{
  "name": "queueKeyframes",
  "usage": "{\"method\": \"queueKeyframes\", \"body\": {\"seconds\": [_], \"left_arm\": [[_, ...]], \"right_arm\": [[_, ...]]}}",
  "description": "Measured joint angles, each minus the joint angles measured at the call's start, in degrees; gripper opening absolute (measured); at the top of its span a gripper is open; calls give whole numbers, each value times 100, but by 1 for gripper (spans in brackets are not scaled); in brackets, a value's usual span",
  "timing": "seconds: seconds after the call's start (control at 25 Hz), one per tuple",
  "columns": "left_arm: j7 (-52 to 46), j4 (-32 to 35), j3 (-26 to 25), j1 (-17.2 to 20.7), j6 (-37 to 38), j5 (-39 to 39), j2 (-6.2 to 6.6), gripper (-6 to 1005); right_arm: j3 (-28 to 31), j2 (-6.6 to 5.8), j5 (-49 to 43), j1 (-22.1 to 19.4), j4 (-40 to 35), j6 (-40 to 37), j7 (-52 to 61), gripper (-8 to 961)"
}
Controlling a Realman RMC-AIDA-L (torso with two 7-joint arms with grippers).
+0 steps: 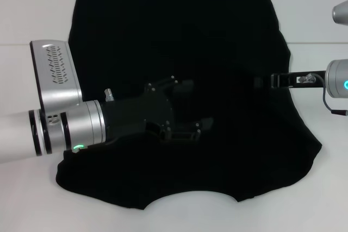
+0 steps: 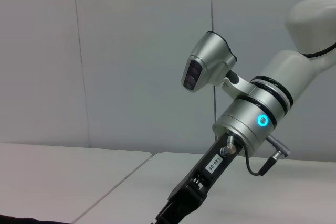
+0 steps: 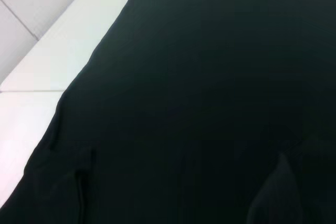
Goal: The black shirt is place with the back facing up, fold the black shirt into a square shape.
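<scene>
Across the white table the black shirt is lying spread flat, neckline nearest the robot. The left gripper is hovering over its middle, fingers apparently parted. The right gripper is reaching over the shirt's right edge; its finger state is unclear.

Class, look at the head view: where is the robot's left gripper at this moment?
The left gripper is over the middle of the black shirt, reaching in from the robot's left; the right gripper is at the shirt's right edge.
</scene>
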Motion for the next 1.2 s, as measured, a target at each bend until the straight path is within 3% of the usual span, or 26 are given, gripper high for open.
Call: {"method": "queueKeyframes", "body": {"seconds": [0.24,0.48,0.64,0.92,1.0,1.2], "left_arm": [[-8,0,-59,0,-39,0,3,932],[-217,13,-308,26,7,0,28,933],[-636,122,-452,158,126,0,42,930],[-2118,1020,-469,812,479,167,73,912],[-2498,1275,-519,993,554,299,95,907],[-3441,2007,-1193,1293,904,1234,119,894]], "right_arm": [[-21,42,26,-44,-92,-1,-14,45],[23,74,120,-199,-381,-45,-26,268],[23,89,278,-286,-416,-92,-214,344],[20,193,1389,-696,-351,-640,-1434,478],[21,219,1638,-776,-291,-827,-1805,725],[-21,264,1881,-783,29,-1029,-2415,786]]}}
